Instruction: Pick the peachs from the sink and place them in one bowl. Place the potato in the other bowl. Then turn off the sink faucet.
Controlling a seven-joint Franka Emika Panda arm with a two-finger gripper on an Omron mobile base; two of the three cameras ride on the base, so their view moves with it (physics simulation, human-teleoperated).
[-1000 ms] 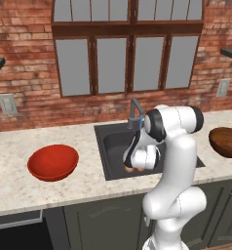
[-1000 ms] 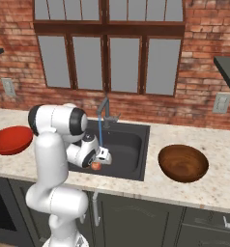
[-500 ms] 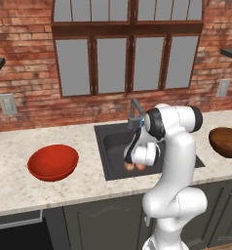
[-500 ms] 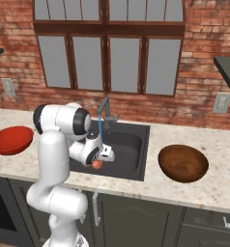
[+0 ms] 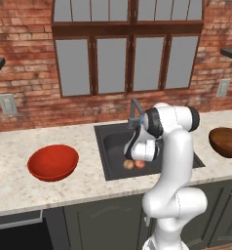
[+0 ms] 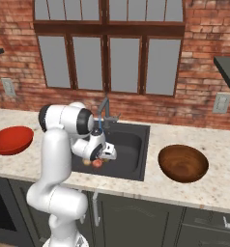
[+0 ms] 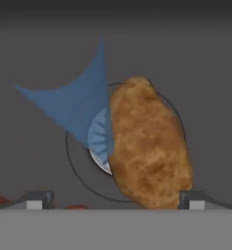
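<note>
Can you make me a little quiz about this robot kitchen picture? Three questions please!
1. True or false: the red bowl has fruit in it.
2. What lies over the sink drain, in front of the end effector? A) a peach B) the potato C) a spoon
3. Fill in: the brown bowl sits on the counter, on the far side of the sink from the ____ bowl.

Key: 1 false, it is empty. 2 B. 3 red.
</note>
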